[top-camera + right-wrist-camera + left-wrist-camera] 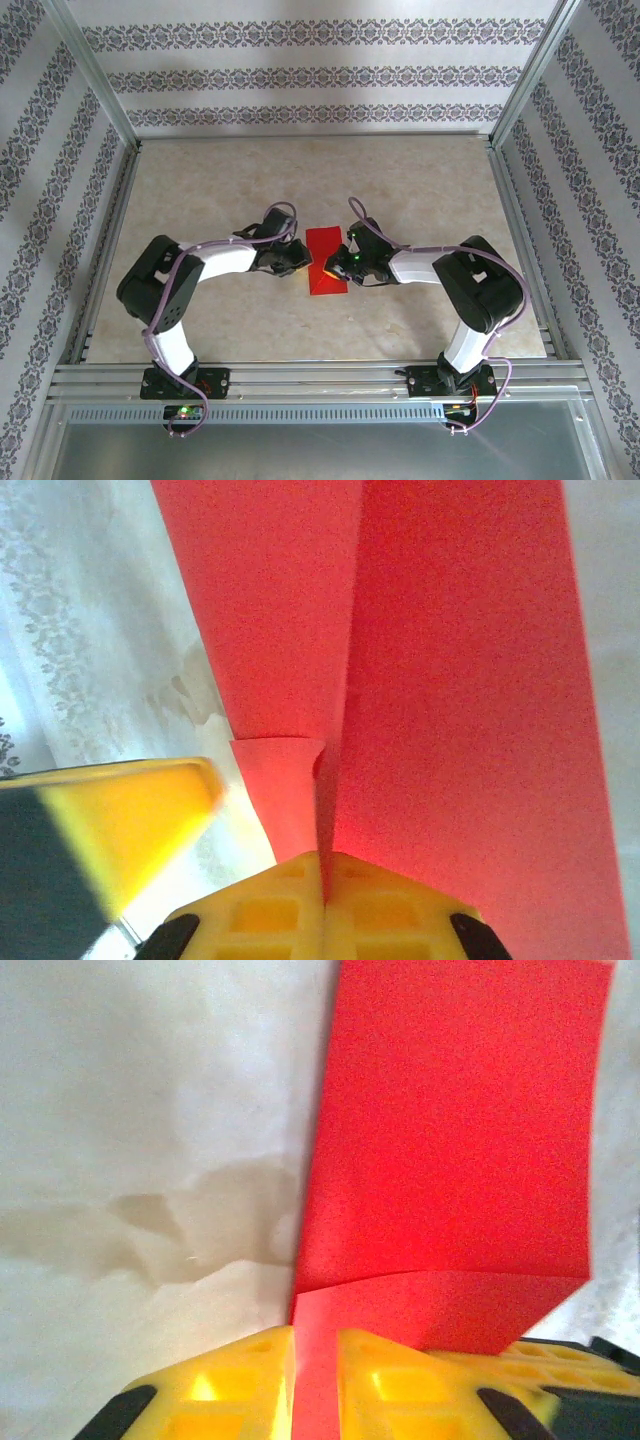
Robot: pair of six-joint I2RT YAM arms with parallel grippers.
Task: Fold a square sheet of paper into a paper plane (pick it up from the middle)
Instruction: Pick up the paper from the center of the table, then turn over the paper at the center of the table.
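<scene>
The left arm (225, 262) and right arm (410, 265) share white link shells between bulky black joint housings, with a lilac cable (152, 340) trailing along each to a black base (180, 382) at the lower frame. Yellow plastic fingers (230, 1390) carry recessed square pockets and black backing.

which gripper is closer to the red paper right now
Right: the right gripper is clamped shut on a raised fold of the red paper. The left gripper sits at its opposite edge, jaws slightly apart with paper between them.
</scene>
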